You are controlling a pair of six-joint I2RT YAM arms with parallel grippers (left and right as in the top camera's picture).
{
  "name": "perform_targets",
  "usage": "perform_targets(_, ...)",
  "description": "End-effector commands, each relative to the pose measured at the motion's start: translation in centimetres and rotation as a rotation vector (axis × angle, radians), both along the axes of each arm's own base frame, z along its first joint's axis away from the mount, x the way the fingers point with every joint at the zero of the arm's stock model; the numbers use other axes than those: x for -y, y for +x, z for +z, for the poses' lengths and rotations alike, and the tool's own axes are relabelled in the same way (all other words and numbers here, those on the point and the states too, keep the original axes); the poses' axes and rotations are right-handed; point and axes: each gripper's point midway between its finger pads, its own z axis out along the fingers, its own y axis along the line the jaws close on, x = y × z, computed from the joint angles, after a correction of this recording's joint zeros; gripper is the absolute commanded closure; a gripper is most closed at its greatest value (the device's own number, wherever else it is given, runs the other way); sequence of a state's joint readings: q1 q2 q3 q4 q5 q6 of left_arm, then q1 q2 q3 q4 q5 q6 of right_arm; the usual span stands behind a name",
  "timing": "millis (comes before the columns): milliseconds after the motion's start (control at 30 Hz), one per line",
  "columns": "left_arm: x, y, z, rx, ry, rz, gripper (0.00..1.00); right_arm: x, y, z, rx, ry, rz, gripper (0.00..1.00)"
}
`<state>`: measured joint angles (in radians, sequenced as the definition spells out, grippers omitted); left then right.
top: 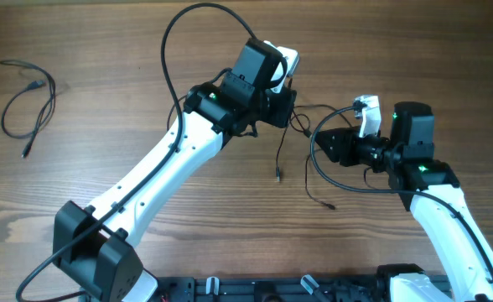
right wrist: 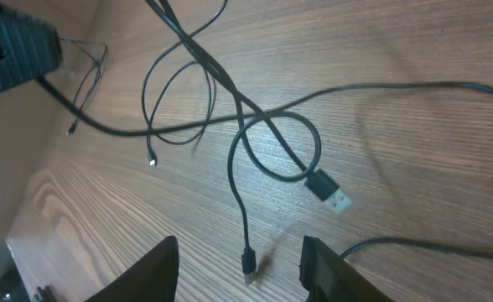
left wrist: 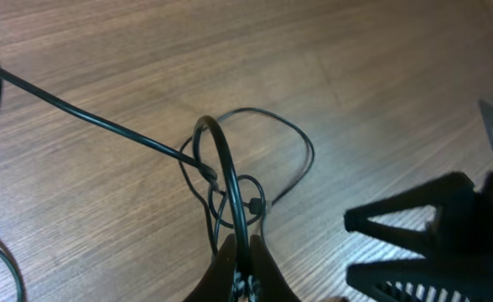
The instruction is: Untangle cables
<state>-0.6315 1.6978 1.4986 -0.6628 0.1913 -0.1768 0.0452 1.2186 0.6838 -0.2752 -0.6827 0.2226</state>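
Gripping one thin loop of the cables (left wrist: 230, 172) in tightly closed left fingers (left wrist: 226, 273), well above the bench (left wrist: 381, 75). Holding right fingers (right wrist: 154, 273) apart, empty, above a USB plug (right wrist: 330, 191). Probably light, limp, springy (snag-prone); best pinched near a plug. Far left, well apart: a separate loose cable (top: 37, 85).

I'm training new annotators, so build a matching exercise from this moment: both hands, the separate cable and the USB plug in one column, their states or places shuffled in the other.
Column one
1. left hand
2. right hand
3. separate cable
4. USB plug

Column two
A. silver tip, hanging in the air
B. fingers apart, gripping nothing
C. alone, far left in the overhead view
D. shut on a thin black wire

Pairs: 1-D, 2-B, 3-C, 4-A
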Motion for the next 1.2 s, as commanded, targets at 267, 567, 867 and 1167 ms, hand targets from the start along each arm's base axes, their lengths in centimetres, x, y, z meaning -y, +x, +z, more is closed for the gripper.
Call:
perform_targets(267,-4.6,-0.1,6.7,0.17,-0.027,-0.054,0.96,1.4,0.9,-0.7,-0.289,0.169,-0.351,0.39)
perform_targets(567,-10.8,2.6,8.6,0.067,-0.215,0.142,0.96,1.1,0.2,-1.0,-0.416,0.25,-0.42,0.94)
perform_targets(867,-11.2,2.8,8.5,0.03,-0.243,0.194,0.96,-2.2,-1.8,-1.3,-0.465,0.233,-0.31,0.96)
perform_targets(1167,-9.0,-1.7,7.9,0.129,-0.169,-0.27,0.96,-3.7,-1.2,-0.4,-0.412,0.246,-0.281,0.95)
